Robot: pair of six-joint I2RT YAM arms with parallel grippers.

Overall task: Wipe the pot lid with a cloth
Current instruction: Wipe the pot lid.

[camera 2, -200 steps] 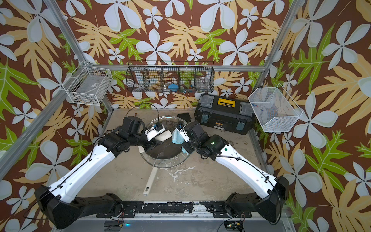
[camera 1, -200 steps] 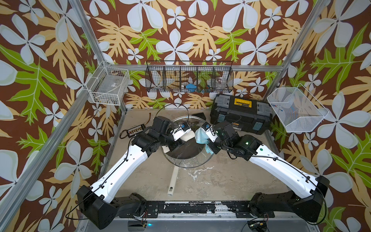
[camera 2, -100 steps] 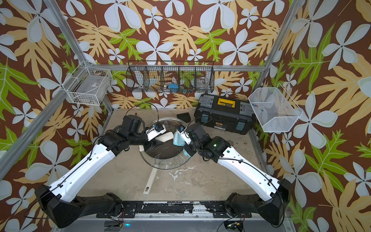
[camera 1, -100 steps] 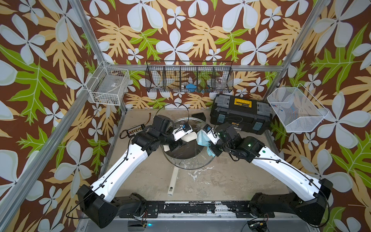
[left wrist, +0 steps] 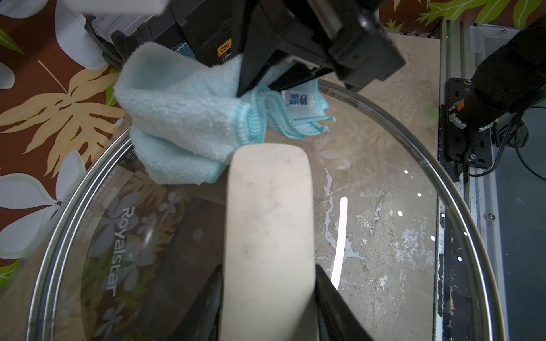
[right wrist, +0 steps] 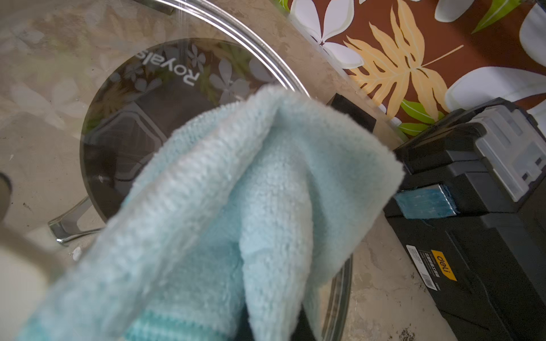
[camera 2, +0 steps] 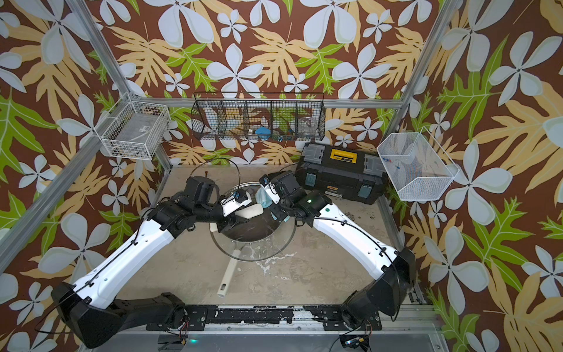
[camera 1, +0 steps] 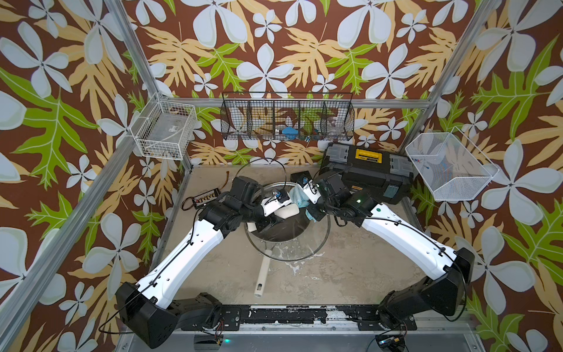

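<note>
At left, the left end effector (left wrist: pixel 267 283) is clamped on the cream bar handle (left wrist: pixel 267 206) of the round clear glass pot lid (left wrist: pixel 384 212), holding it over a dark frying pan (camera 2: pixel 249 231). Rightward, the right end effector (camera 1: pixel 306 207) pinches the light blue microfibre cloth (left wrist: pixel 183 118) at the lid's far rim. Hard rubbing there could twist the lid out of its grip.

Top views both set high over the front rail (camera 1: pixel 289 315), tilted down toward the back wall — far off, whole table (camera 1: pixel 350 274) in frame, nearly the same scene in each, shifted a little sideways. Left wrist view very near, looking along the cream bar handle (left wrist: pixel 269 221) across the pot lid (left wrist: pixel 384 206) to the cloth (left wrist: pixel 183 118). Right wrist view nearer still — cloth filling most of it, toolbox (right wrist: pixel 472 236) beyond. Shared by both wrist views: cloth, lid glass, toolbox.
</note>
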